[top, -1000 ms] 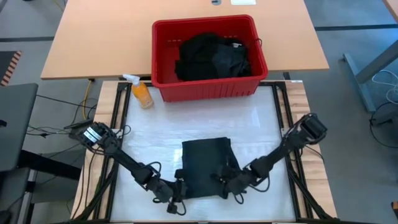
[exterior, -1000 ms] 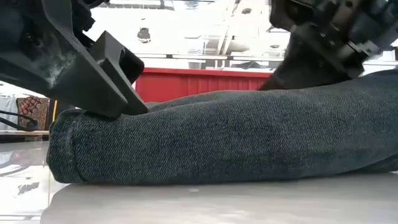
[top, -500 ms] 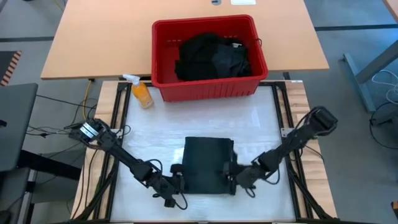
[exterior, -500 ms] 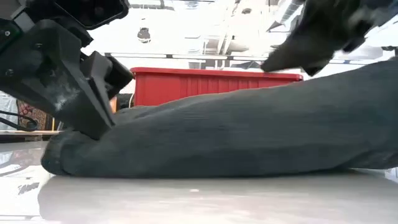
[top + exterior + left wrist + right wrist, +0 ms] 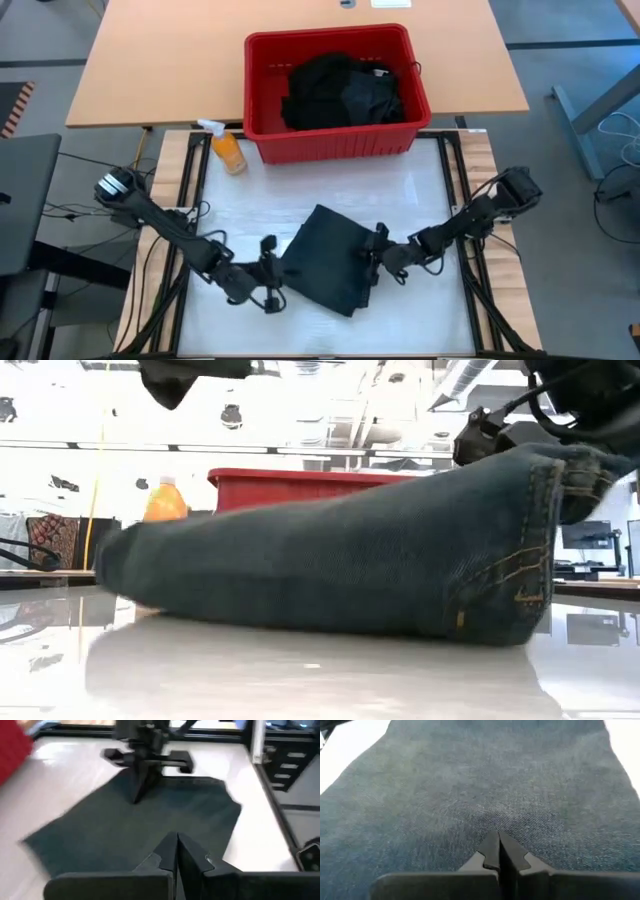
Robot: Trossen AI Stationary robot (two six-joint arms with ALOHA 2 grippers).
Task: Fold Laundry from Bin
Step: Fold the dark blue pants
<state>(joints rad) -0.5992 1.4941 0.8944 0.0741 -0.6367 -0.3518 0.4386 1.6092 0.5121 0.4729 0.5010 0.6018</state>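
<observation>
Folded cloth: a dark blue-grey folded denim cloth lay on the shiny white surface, in the lower middle of the high view, turned at a slant.
Seams: in the low view the dark blue-grey folded denim cloth showed yellow stitching at its right end.
Left claw: the left claw sat at the cloth's left edge, its two fingers pressed tight together. I could not tell if it pinched any cloth.
Right claw: the right claw sat at the cloth's right edge, low on the fabric, fingers closed up tight. A pinch of cloth could not be made out.
Bin: the red ribbed plastic bin stood at the top middle of the high view, on the far edge of the surface.
Laundry: black soft clothes were heaped inside the bin.
Bottle: a small orange spray bottle stood just left of the bin.
</observation>
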